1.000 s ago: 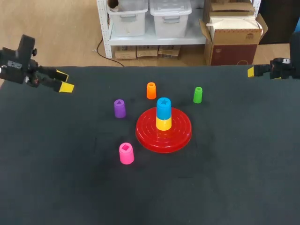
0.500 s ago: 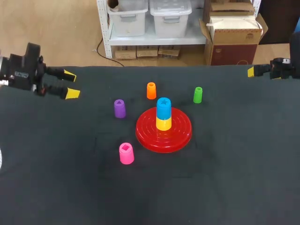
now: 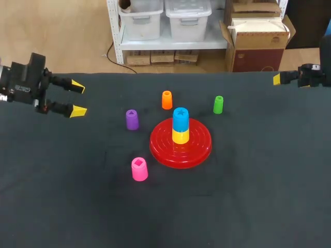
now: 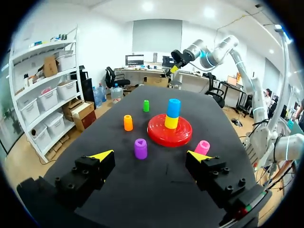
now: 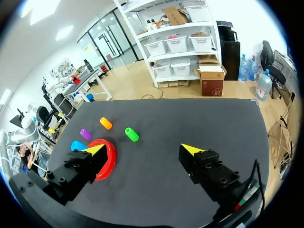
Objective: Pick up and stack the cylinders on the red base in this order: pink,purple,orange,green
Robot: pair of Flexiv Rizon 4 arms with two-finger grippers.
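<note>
Black surface | left claw spread, empty | right claw spread, empty | pink cylinder ahead of left claw, near red base | tip: centre over it, descend straight, pinch sides

my left gripper hangs well off left of the red base, fingers spread wide. my right gripper well off right of it, fingers apart.
</note>
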